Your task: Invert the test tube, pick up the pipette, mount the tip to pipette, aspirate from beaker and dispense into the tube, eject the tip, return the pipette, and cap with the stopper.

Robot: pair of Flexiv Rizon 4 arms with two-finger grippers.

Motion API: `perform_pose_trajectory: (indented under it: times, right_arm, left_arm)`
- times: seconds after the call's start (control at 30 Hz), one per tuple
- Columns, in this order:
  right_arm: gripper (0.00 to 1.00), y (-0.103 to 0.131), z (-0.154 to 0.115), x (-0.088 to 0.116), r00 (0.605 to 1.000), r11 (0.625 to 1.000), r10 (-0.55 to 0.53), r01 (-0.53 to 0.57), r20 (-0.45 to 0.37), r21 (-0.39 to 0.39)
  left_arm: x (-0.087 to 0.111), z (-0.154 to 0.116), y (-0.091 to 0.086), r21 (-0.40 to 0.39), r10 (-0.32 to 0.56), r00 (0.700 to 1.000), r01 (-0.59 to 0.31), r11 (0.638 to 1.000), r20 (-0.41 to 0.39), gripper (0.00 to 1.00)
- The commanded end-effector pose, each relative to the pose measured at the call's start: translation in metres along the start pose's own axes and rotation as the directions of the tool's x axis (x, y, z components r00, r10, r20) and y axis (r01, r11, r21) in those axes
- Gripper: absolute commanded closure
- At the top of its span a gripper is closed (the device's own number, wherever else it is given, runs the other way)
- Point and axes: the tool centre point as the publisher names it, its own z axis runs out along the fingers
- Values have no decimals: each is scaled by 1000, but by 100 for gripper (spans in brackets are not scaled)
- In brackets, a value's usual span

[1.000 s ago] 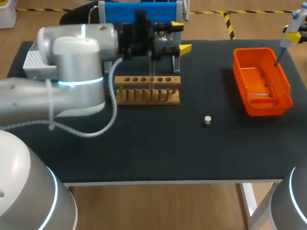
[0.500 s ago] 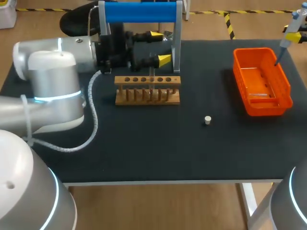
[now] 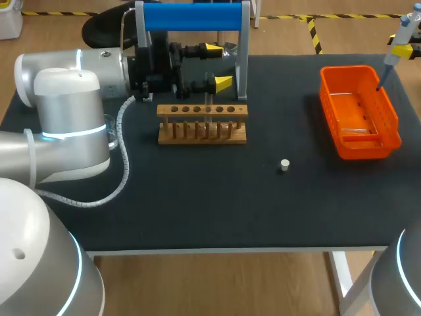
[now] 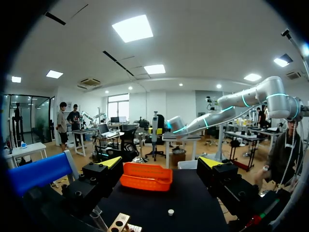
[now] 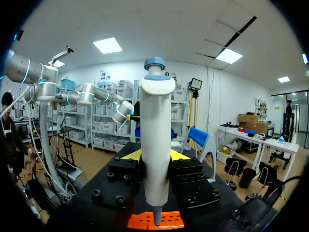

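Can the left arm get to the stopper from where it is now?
Probably yes. The stopper lies alone on the bare table, and the left gripper is open and empty; only the wooden rack and the blue stand are near its path.

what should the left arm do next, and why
Probably keep the left gripper still where it is. Its fingers are open and hold nothing, close to the rack, while the right gripper grips the pipette above the orange basket.

bench (image 3: 197, 204): black
tray (image 3: 364, 150): orange
rack (image 3: 202, 110): light brown wood
stopper (image 3: 285, 164): off-white
pipette (image 5: 155, 145): white, blue cap
stand (image 3: 193, 16): blue
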Motion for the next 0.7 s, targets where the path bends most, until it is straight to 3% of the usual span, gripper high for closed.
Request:
perform_pose_trajectory:
  times: [0.03, 0.4, 0.7]
  right_arm:
    - [100, 1, 0, 0, 1000, 1000, 0, 0, 0, 4]
    - [100, 24, 28, 39, 999, 1000, -23, 23, 25, 1]
    - [100, 23, 66, 67, 999, 1000, -12, 12, 46, -4]
  left_arm:
    - [-1, 0, 0, -1, -1, 1000, 1, 1000, -4, 0]
    - [-1, 0, 0, -1, -1, 1000, 1, 1000, -4, 0]
    - [-1, 0, 0, -1, -1, 1000, 1, 1000, -4, 0]
